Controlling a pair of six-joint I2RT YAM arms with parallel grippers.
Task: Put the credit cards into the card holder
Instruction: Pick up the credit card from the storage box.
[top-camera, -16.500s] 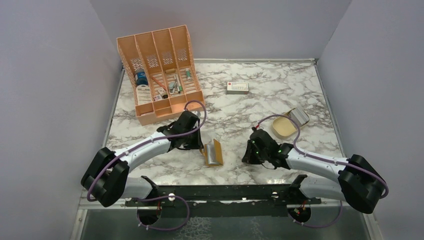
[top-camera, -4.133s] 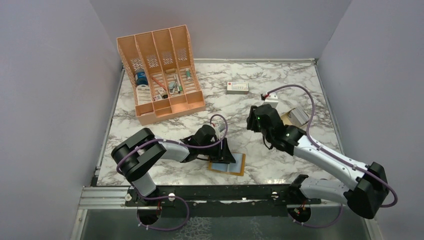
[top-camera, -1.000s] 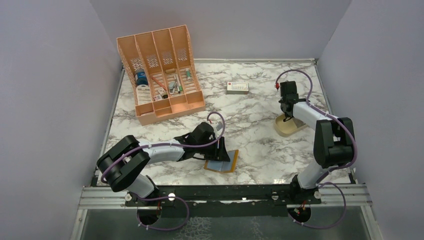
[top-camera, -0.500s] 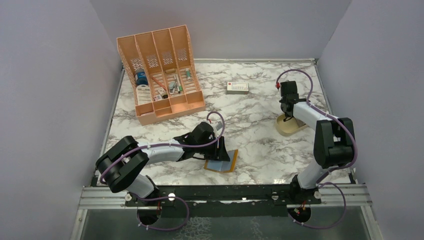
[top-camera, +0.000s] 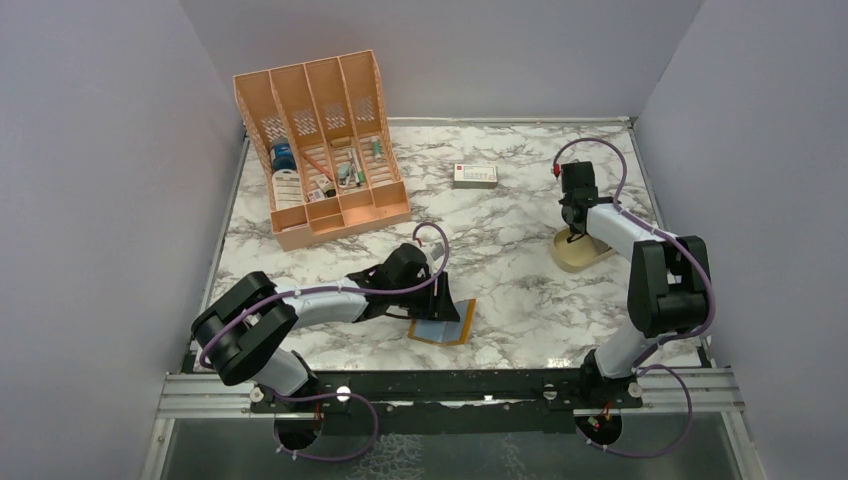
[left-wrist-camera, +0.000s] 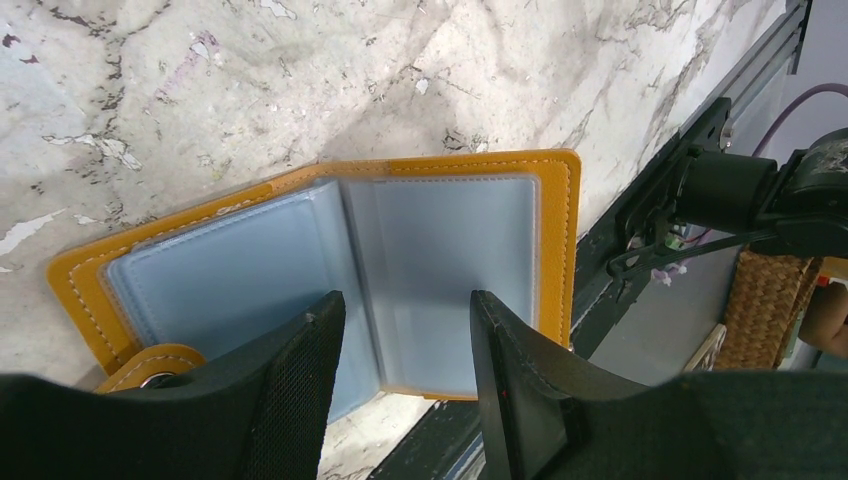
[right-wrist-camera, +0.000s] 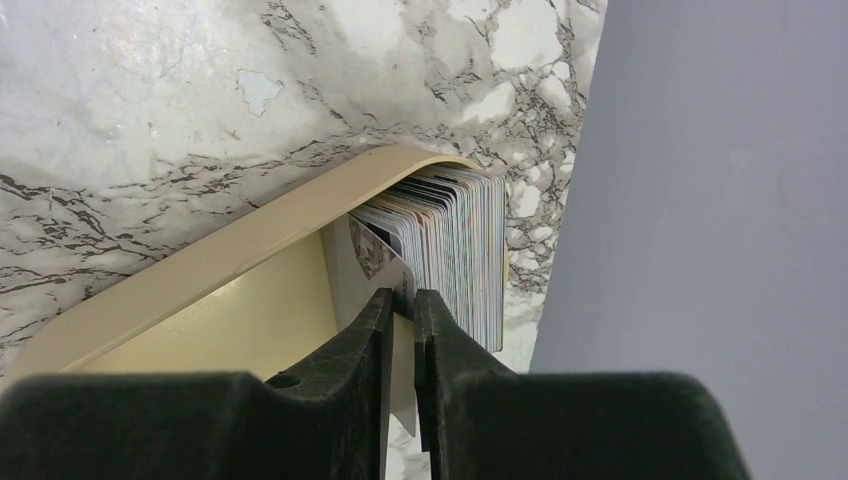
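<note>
Two hands on the counter (top-camera: 520, 200): our left hand (left-wrist-camera: 407, 305) sits spread over the card holder (left-wrist-camera: 440, 270), open flat by the near edge. Our right hand (right-wrist-camera: 402, 300) is pinching one of the credit cards (right-wrist-camera: 460, 250) stacked in the tan dish (right-wrist-camera: 230, 255). Next up, we reckon: lifting just that one.

The left arm (top-camera: 300, 298) lies low, reaching toward 3 o'clock. The left gripper (left-wrist-camera: 405, 300) points down, jaws half apart. The right arm (top-camera: 655, 290) stands folded, forearm toward 10 o'clock. The right gripper (right-wrist-camera: 402, 300) is nearly closed on a card (right-wrist-camera: 388, 252).
</note>
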